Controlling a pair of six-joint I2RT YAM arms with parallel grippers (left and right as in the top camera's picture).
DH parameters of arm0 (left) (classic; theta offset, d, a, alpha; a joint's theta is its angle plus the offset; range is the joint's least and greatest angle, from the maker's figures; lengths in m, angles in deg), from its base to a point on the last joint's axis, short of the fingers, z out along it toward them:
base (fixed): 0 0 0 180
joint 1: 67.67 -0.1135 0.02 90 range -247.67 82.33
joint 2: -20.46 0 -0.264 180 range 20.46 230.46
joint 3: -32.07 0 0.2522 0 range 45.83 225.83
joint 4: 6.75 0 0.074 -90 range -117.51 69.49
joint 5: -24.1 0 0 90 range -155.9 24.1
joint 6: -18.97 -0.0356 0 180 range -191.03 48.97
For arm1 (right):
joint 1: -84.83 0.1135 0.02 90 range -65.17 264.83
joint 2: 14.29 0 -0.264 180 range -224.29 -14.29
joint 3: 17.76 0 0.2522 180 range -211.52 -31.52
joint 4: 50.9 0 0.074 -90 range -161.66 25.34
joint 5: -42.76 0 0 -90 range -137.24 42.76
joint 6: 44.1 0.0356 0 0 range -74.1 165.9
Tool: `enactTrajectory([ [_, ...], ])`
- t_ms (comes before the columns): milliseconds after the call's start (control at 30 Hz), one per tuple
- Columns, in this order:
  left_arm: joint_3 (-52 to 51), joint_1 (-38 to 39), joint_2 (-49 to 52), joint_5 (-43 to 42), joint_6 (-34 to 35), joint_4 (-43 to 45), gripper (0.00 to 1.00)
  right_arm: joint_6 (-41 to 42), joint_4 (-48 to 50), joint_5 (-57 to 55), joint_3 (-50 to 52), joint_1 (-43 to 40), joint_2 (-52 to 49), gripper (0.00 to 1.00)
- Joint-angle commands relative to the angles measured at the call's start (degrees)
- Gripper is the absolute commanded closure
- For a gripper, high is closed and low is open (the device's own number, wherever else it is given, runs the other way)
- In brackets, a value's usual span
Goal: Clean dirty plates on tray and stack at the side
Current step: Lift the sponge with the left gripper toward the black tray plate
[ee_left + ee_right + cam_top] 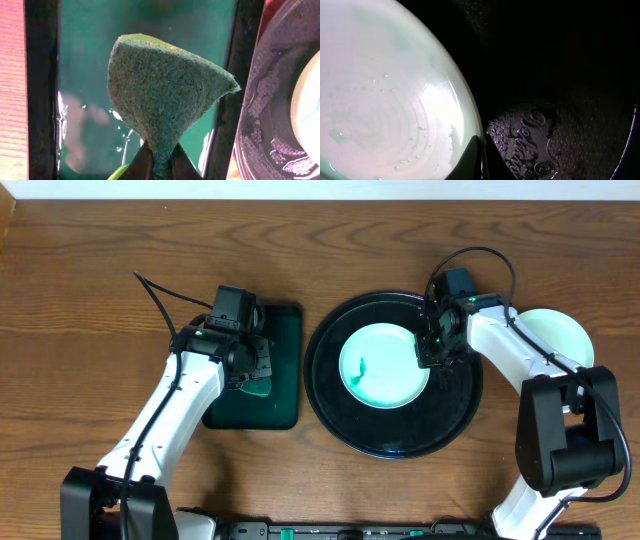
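A pale mint plate with a green smudge left of its middle lies on the round black tray. My right gripper sits at that plate's right edge. In the right wrist view the gripper is shut on the rim of the plate, one finger over it and one outside above the wet tray. A second plate rests on the table to the right, partly behind the right arm. My left gripper hangs over the green rectangular tray.
My left gripper pinches a green scouring sponge, which fans out above the dark green rectangular tray that holds a little water. This tray lies just left of the round one, whose rim shows at the right.
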Motion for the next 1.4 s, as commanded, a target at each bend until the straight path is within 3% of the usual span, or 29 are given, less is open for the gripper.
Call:
enactTrajectory([
  [0, 1.5, 0.1, -0.9, 1.2, 0.0, 0.1, 0.93, 1.3, 0.1, -0.3, 0.4, 0.3, -0.3, 0.99],
  [300, 1.5, 0.1, -0.9, 1.2, 0.1, 0.2, 0.93, 1.3, 0.1, -0.3, 0.4, 0.3, -0.3, 0.99],
  [433, 1.9, 0.0, -0.9, 3.5, 4.9, -0.2, 0.93, 1.3, 0.1, -0.3, 0.4, 0.3, -0.3, 0.99],
  [733, 12.2, -3.6, -0.1, 3.5, 5.0, -12.7, 0.93, 1.3, 0.1, -0.3, 0.4, 0.3, -0.3, 0.99],
  [1033, 10.5, -3.5, 1.7, 3.5, 4.8, -13.8, 0.93, 1.5, 0.2, -0.3, 0.4, 0.3, -0.3, 0.99],
  [1367, 9.8, -3.5, 3.7, 3.5, 1.4, -9.6, 0.93, 7.9, 0.1, -0.3, 0.4, 0.3, -0.3, 0.99],
])
